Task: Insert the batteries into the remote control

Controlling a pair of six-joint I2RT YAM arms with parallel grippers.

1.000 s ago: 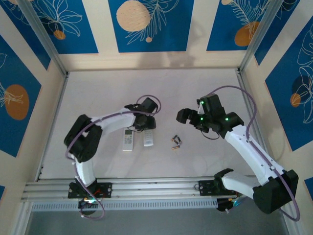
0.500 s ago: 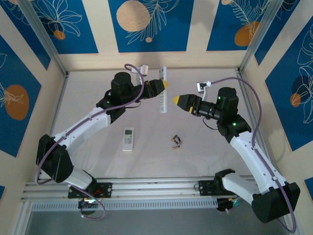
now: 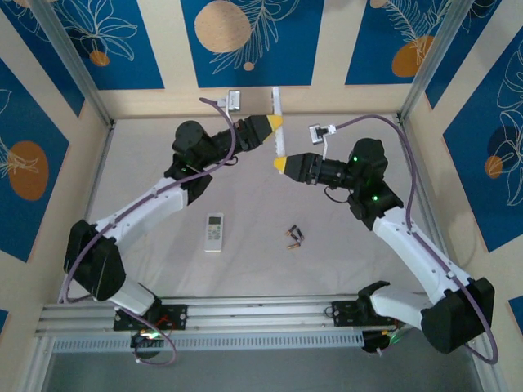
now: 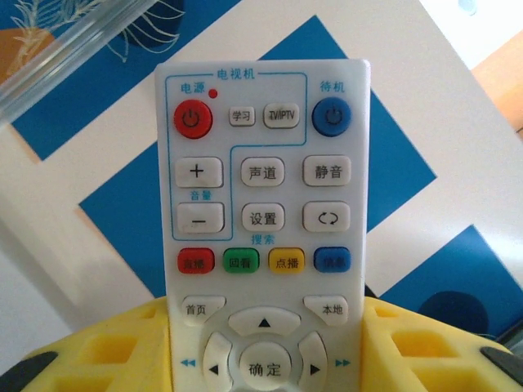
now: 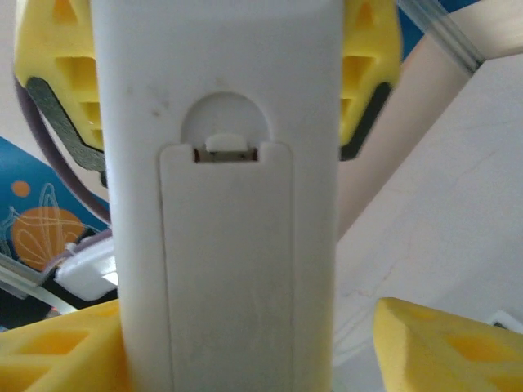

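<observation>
Seen from above at left: left gripper [image 3: 275,122] clenched on a long white plastic remote control [image 3: 278,114], held off the pale grey tabletop [image 3: 147,171] toward the back wall. From the left wrist, yellow fingers [image 4: 106,355] pressed against both long edges of that remote, button face toward the camera, red round power key at the upper left, blue round key at the upper right, a row of red, green, yellow and blue keys lower down. Below the left arm, lying flat on the tabletop, a short white rectangular remote [image 3: 214,231]. Just to its right but not touching, tiny dark cylindrical batteries with orange-copper ends [image 3: 294,237], bunched together on the tabletop, well apart from the held remote. Further right, right gripper [image 3: 282,166] closing, fingers spread around the held remote's lower end. From the right wrist, plain white back of the remote with its flat battery cover [image 5: 227,269] in place under a half-round recess; one yellow pad [image 5: 57,351] beside the remote, the other [image 5: 449,347] standing apart.
</observation>
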